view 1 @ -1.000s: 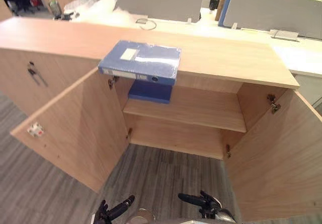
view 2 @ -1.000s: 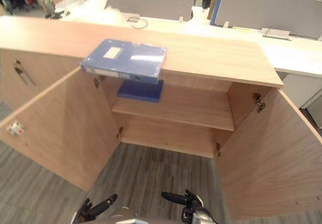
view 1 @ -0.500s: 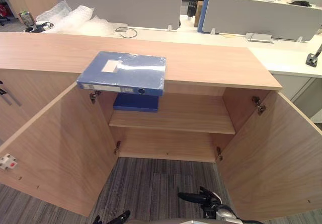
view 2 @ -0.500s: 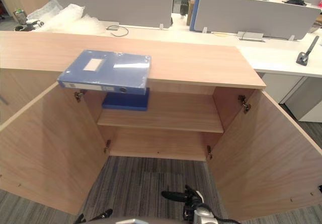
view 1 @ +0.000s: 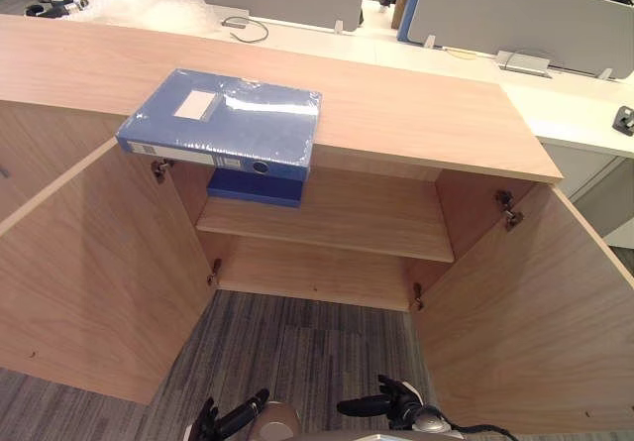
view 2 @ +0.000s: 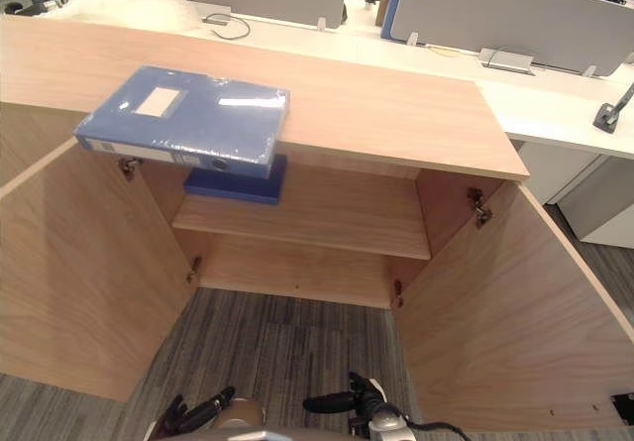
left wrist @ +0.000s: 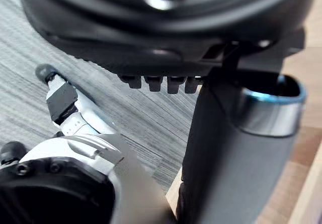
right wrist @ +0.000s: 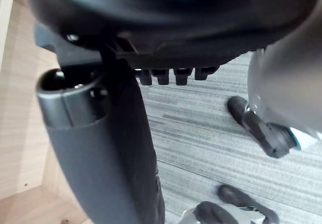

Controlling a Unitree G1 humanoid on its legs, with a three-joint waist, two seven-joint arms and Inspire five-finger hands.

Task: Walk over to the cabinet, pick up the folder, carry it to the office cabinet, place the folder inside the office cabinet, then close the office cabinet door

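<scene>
Still the folder point(view 1: 223, 124) lies atop the cabinet point(view 1: 416, 114); left hand point(view 1: 230, 421) and right hand point(view 1: 391, 408) open.

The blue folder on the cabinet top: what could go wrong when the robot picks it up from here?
1. The blue folder overhangs the front edge of the cabinet top; a clumsy touch from the left hand or right hand, both low and open, might tip it off.
2. The left door and right door stand open; rising arms could knock them.
3. A second folder lies on the shelf below and could be mistaken for it.
</scene>
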